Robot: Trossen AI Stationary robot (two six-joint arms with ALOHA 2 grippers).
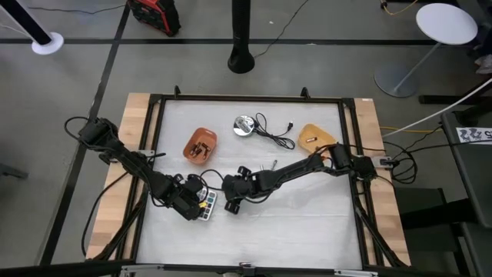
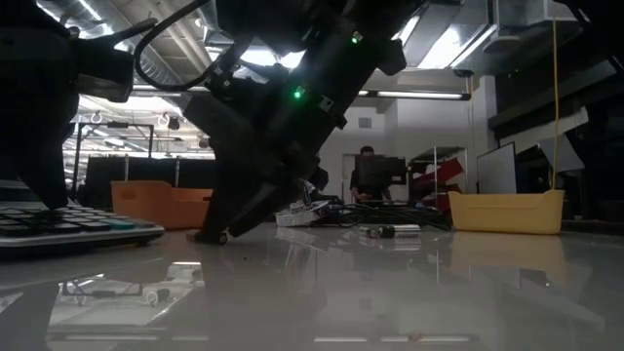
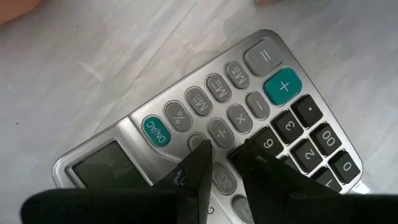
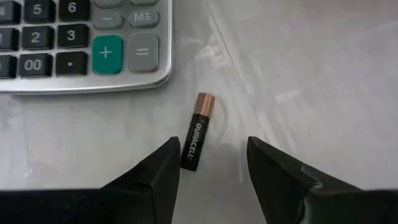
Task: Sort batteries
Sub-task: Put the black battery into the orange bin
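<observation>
One Duracell battery [image 4: 196, 131] lying loose on the white desk [image 1: 307, 223] just beside the calculator [image 4: 74, 50], framed between the spread fingers of the right hand [image 4: 213, 165] but not yet touched: by the look of it, the approach to a pick, calling next for a straight drop and a squeeze across the cell. Left hand [image 3: 221, 163] low over the calculator keys, fingers close together with nothing visibly pinched; several batteries in the orange tray [image 1: 200, 145] and what looks like one in the yellow tray [image 1: 316, 137].
</observation>
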